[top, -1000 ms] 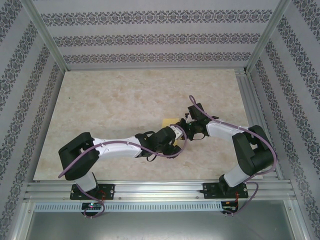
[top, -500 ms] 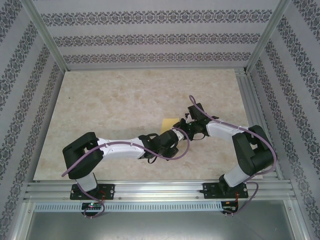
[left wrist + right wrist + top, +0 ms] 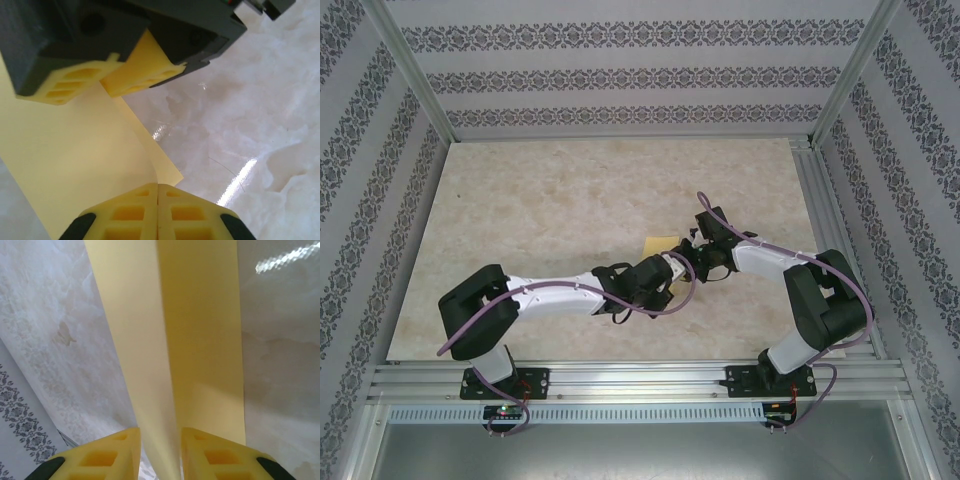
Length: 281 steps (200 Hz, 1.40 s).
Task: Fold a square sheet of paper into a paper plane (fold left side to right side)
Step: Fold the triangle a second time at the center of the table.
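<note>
The thin pale-yellow square sheet of paper [image 3: 658, 242] lies near the middle of the table, a little toward my right side, just where my two arms meet. In my left wrist view most of the sheet [image 3: 75, 160] rests flat on the surface, with one long edge running to a sharp corner close to my left pads. Part of the sheet is lifted. In my right wrist view the paper [image 3: 200, 340] runs away from me as a long strip with a raised crease down its length, and that crease passes straight between my right pads.

My right gripper [image 3: 160, 434] has its jaws set narrow, with the lifted fold of paper loose between the yellow pads. My left camera shows the same thing from the other side, the right gripper [image 3: 107, 75] black-bodied, with a wedge of yellow paper between its pads.

My left gripper [image 3: 157, 187] is fully closed, pad against pad, at the near edge of the sheet. I cannot tell whether any paper is nipped in that seam. From above, the left gripper [image 3: 672, 260] and right gripper [image 3: 693, 251] sit just beside each other at the sheet's near-right edge.

Underneath is a beige marbled tabletop [image 3: 550, 210], glossy with light streaks.
</note>
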Motion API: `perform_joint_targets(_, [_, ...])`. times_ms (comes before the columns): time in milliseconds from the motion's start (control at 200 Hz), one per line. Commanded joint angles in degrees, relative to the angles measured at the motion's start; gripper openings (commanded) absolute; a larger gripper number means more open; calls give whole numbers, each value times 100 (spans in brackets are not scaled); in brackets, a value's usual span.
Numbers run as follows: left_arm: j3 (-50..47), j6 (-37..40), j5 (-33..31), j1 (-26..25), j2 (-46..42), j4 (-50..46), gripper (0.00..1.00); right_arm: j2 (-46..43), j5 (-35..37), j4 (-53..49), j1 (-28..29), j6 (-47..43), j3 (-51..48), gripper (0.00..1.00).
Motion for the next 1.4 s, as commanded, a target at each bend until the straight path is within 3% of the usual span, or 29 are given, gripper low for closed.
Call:
perform_joint_targets(0, [-131, 103, 407, 180, -216, 156, 6, -74, 108, -96, -48, -187, 182, 28])
perform_joint_targets(160, [-189, 96, 620, 320, -227, 244, 0, -45, 75, -85, -55, -187, 190, 29])
perform_joint_targets(375, [-353, 67, 812, 431, -359, 434, 0, -106, 100, -145, -91, -224, 175, 31])
perform_joint_targets(599, [-500, 71, 1253, 740, -488, 604, 0, -714, 437, -252, -231, -399, 10, 46])
perform_joint_targets(719, [-547, 70, 1550, 909, -474, 753, 0, -1061, 441, -315, -302, -658, -173, 48])
perform_joint_targets(779, [-550, 86, 1646, 997, -444, 768, 0, -1215, 380, -316, -294, -776, -307, 46])
perform_joint_targets(944, [-537, 113, 1970, 1253, -312, 777, 0, -1606, 192, 4, -134, -810, -921, 22])
perform_joint_targets(1244, [-439, 261, 2085, 1427, -184, 540, 0, -1322, 275, 958, 506, -246, -1578, 8])
perform_joint_targets(1399, [-410, 334, 2005, 1504, -166, 438, 0, -1062, 322, 1155, 737, -151, -1558, 6])
